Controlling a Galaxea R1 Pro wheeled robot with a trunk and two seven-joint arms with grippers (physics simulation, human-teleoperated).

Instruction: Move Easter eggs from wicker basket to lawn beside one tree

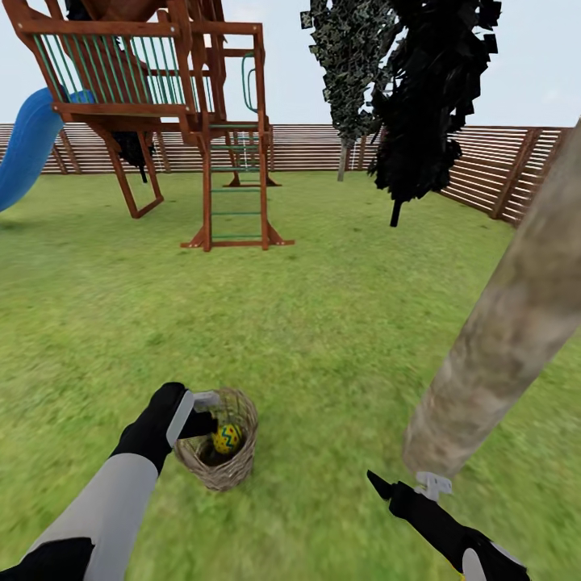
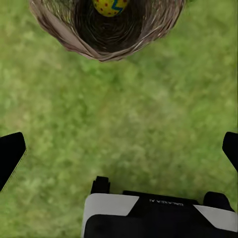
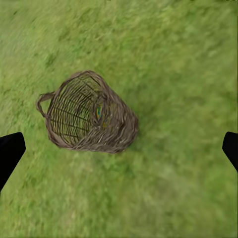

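In the head view, the left end effector [image 1: 202,415] hovered at the basket's [image 1: 234,472] 9 o'clock rim, above the lawn [image 1: 323,339]. Its wrist view showed both fingers [image 2: 11,156] spread wide with only grass between them, and the basket's mouth [image 2: 106,37] ahead holding one egg [image 2: 110,6]. The head view showed that egg [image 1: 227,438] inside the basket. The right end effector [image 1: 403,488] sat at 5 o'clock, close to the base of the trunk [image 1: 508,339]; its wrist view showed wide-set fingers [image 3: 10,153] and the basket [image 3: 89,114] from the side, loop handle visible. Farther off at 11 o'clock stood the playset [image 1: 161,105] with its slide [image 1: 28,145], then a dark tree [image 1: 428,105] at 1 o'clock and the fence [image 1: 492,165].
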